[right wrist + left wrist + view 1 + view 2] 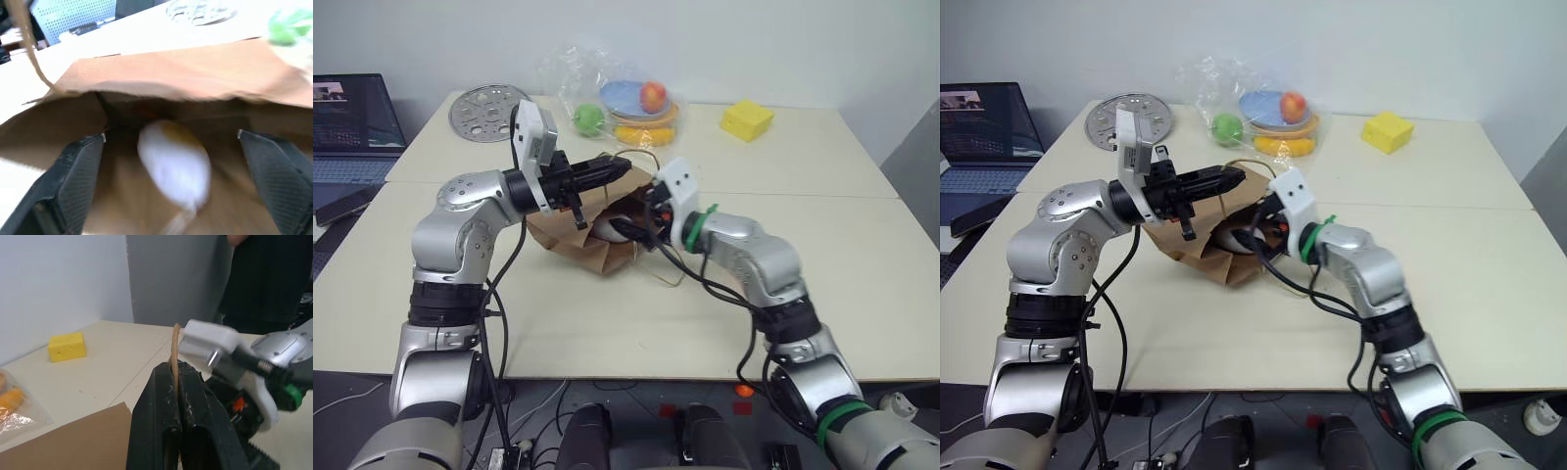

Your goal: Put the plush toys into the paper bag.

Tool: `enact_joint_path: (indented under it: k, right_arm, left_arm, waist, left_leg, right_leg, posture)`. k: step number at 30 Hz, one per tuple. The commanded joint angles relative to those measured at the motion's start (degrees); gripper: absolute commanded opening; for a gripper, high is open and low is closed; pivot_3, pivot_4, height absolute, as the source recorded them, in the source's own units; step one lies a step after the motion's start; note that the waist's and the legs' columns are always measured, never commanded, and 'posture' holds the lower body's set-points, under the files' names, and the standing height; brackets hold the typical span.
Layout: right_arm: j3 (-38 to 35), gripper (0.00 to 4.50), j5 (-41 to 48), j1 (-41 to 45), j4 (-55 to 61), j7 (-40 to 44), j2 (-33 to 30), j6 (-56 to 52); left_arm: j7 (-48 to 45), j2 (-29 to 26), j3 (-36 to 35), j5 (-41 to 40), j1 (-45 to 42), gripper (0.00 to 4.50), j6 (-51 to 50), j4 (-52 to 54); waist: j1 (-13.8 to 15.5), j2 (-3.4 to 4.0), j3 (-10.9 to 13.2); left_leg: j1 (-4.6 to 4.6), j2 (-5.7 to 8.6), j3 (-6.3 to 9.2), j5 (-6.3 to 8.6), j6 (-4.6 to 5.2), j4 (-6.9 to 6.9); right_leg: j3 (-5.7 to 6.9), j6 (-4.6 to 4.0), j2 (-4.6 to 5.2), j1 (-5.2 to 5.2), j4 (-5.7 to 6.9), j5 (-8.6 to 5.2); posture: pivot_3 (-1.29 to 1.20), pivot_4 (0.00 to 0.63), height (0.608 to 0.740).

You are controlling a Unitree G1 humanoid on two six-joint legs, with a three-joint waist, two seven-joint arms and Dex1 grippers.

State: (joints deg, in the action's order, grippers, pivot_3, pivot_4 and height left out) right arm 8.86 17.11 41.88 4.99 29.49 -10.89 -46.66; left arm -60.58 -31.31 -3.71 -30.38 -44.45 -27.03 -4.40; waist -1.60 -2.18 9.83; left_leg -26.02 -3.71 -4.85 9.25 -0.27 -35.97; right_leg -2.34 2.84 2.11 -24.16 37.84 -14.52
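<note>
Inside paper bag [186, 68], white egg toy [173, 164] lengthwise

A round perforated metal disc [489, 113] lies at ten o'clock on the cream table [862, 284]. At twelve sits a clear plastic bag of fruit [625, 106]; at one, a yellow block [746, 119]. A laptop [352, 132] stands at nine.

I'm seeing the paper bag [582, 240] lying mid-tabletop [862, 245], the egg-shaped plush toy [176, 164] sitting inside its mouth. Behind it, the wrapped fruit [626, 103] is resting between a metal disc [487, 113] at left and a block [747, 119] at right.
</note>
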Motion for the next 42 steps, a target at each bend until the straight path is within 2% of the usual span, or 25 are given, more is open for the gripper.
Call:
enact_joint_path:
  k: [1,3,7,10,12,21,24,34,35,38,40,42]
  right_arm:
    - [-5.37,4.48,2.26,-5.45,11.25,-0.38,-4.59,-2.79]
    - [-8.00,4.48,1.95,-8.98,14.94,-1.94,-6.96,-3.46]
    - [-17.94,4.48,2.13,-21.01,23.00,-6.22,-11.12,-5.96]
    - [-19.94,4.48,-0.80,-31.46,26.66,-7.78,-14.35,-4.28]
    - [-20.28,4.48,-1.00,-35.27,28.01,-8.40,-14.62,-3.67]
    - [-16.03,4.48,-3.48,-36.93,24.60,-12.13,-12.72,-0.40]
    - [-15.69,3.85,-3.13,-36.53,23.21,-11.20,-12.93,1.05]
    - [-15.59,0.25,-2.94,-36.67,20.60,-9.06,-14.56,4.67]
    - [-16.18,0.02,-1.38,-35.60,21.35,-8.31,-14.31,4.45]
    - [-16.26,0.02,3.09,-33.05,23.68,-5.16,-14.18,2.98]
    - [-12.40,0.02,4.38,-28.42,25.07,-3.22,-15.04,0.14]
    - [-8.66,0.02,4.15,-22.26,23.10,-4.16,-12.87,-1.64]
  left_arm:
    - [-0.06,0.03,-0.45,-0.71,-1.03,0.00,0.58,1.85]
    - [-0.17,0.04,-0.45,-0.66,-0.99,0.00,0.64,1.71]
    - [-0.29,0.07,-0.51,-0.68,-0.68,0.00,0.72,1.66]
    - [-0.47,0.32,-0.26,-0.58,-0.81,0.00,0.79,1.21]
    - [-0.62,0.40,-0.12,-0.51,-0.99,0.00,0.83,0.94]
    - [-1.08,1.00,0.58,-0.21,-2.16,0.00,1.02,0.03]
    - [-1.16,0.73,0.42,-0.22,-1.87,0.00,0.90,0.38]
    - [-0.82,0.26,0.02,-0.19,-1.52,0.00,0.63,0.83]
    - [-0.84,0.19,0.00,-0.22,-1.52,0.00,0.58,0.84]
    - [-0.99,0.01,-0.03,-0.25,-1.52,0.00,0.63,0.71]
    - [-1.07,0.15,0.09,-0.22,-1.76,0.00,0.74,0.43]
    - [-1.19,0.63,0.39,-0.25,-2.18,0.00,0.88,0.09]
  waist:
    - [0.01,0.00,0.00]
    - [-0.01,0.00,0.00]
    - [0.22,-0.01,-0.01]
    - [0.12,-0.02,0.00]
    - [0.07,-0.02,0.00]
    - [-0.26,-0.01,0.00]
    - [-0.15,-0.01,0.00]
    - [-0.07,-0.01,0.00]
    - [-0.08,-0.01,0.00]
    - [-0.23,-0.01,0.01]
    - [-0.28,-0.01,0.01]
    - [-0.36,-0.01,0.01]
  left_leg:
    - [0.00,0.00,0.01,0.00,0.00,0.01]
    - [0.00,0.00,0.00,0.00,0.00,0.03]
    - [0.01,0.01,0.03,0.01,-0.01,0.05]
    - [0.02,0.03,-0.01,0.01,-0.02,0.06]
    - [0.03,0.02,0.01,0.02,-0.02,0.06]
    - [0.15,0.03,0.02,0.01,-0.01,-0.02]
    - [0.13,0.04,-0.01,0.01,-0.01,-0.03]
    - [0.07,0.04,0.02,0.02,-0.01,0.03]
    - [0.08,0.04,0.02,0.02,-0.01,0.03]
    - [0.09,0.04,0.00,0.02,-0.01,-0.01]
    - [0.09,0.04,0.01,0.01,-0.01,-0.03]
    - [0.11,0.03,0.01,0.01,0.00,-0.05]
  right_leg:
    - [0.01,-0.01,0.00,0.00,-0.04,-0.01]
    - [0.01,-0.05,0.00,0.00,-0.06,-0.03]
    - [0.02,-0.10,0.01,0.04,-0.07,-0.17]
    - [-0.04,-0.08,0.02,0.03,-0.09,-0.18]
    - [-0.02,-0.05,0.01,0.05,-0.08,-0.21]
    - [-0.13,-0.10,0.01,0.06,-0.07,-0.19]
    - [-0.15,-0.23,0.05,0.06,-0.11,-0.12]
    - [-0.09,-0.08,0.00,0.07,-0.17,-0.21]
    - [-0.09,-0.08,-0.01,0.08,-0.17,-0.21]
    - [-0.13,-0.09,0.00,0.08,-0.16,-0.21]
    - [-0.14,-0.07,0.00,0.08,-0.15,-0.19]
    - [-0.15,-0.09,-0.01,0.08,-0.12,-0.18]
  posture:
    - [0.00,0.150,0.740]
    - [0.00,0.150,0.740]
    - [0.00,0.150,0.740]
    - [0.00,0.150,0.740]
    - [0.00,0.150,0.740]
    - [0.00,0.150,0.740]
    - [0.00,0.150,0.740]
    - [0.00,0.150,0.740]
    - [0.00,0.150,0.740]
    - [0.00,0.150,0.740]
    - [0.00,0.150,0.740]
    - [0.00,0.150,0.740]
